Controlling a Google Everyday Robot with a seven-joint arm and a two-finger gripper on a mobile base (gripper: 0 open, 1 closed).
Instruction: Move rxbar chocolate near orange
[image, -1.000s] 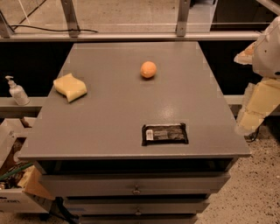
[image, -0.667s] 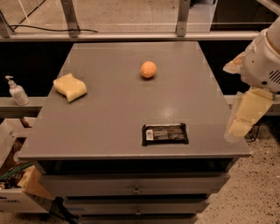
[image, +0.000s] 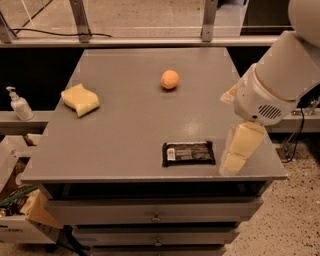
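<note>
The bar (image: 188, 153) is lying flat near the front edge of the table (image: 125, 130), at about 5 o'clock from the table's middle. Its long axis is running from 9 to 3 o'clock, with the small white label at the 9 o'clock end. It is showing as a black, glossy, rectangular wrapper. The orange (image: 169, 79) is sitting well apart, toward 12 o'clock. The gripper (image: 241, 149) is hanging just beside the bar at 3 o'clock, not touching it. The gripper is open.
</note>
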